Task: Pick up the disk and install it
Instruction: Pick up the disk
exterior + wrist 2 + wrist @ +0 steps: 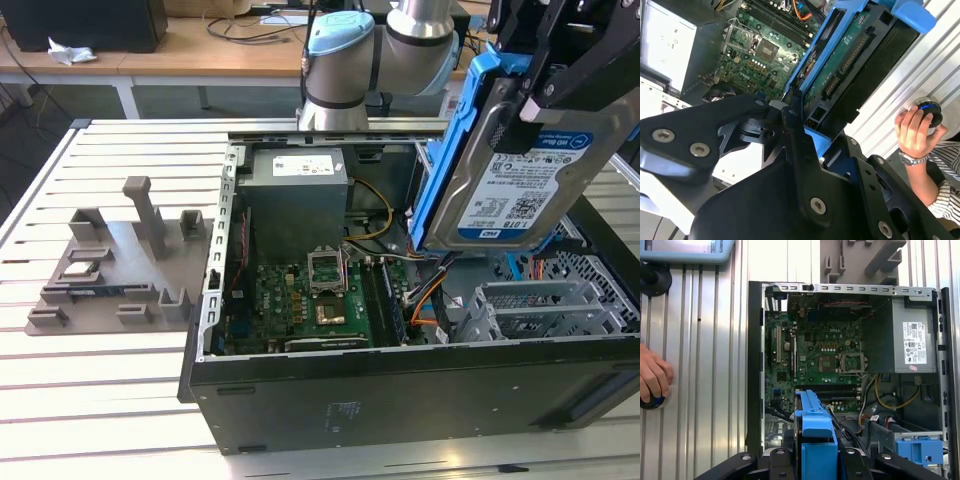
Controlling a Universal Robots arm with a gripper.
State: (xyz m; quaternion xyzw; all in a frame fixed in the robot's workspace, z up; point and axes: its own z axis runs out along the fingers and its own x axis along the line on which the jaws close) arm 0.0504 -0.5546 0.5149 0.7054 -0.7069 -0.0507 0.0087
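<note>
Between black jaws, flat silver disk point(520, 170)

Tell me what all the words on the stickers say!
On the disk: white and blue label, "WD Blue" and "1.0TB"; fine print too small to read.
On the power supply sticker: print too small to read.
On the motherboard: "DELL"; other tiny marks, unreadable.
Nothing else can be quoted for sure.

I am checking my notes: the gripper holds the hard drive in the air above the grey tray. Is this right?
Not quite. The exterior view shows the gripper holding the hard drive in the air above the open computer case; the grey tray lies apart on the table.
</note>
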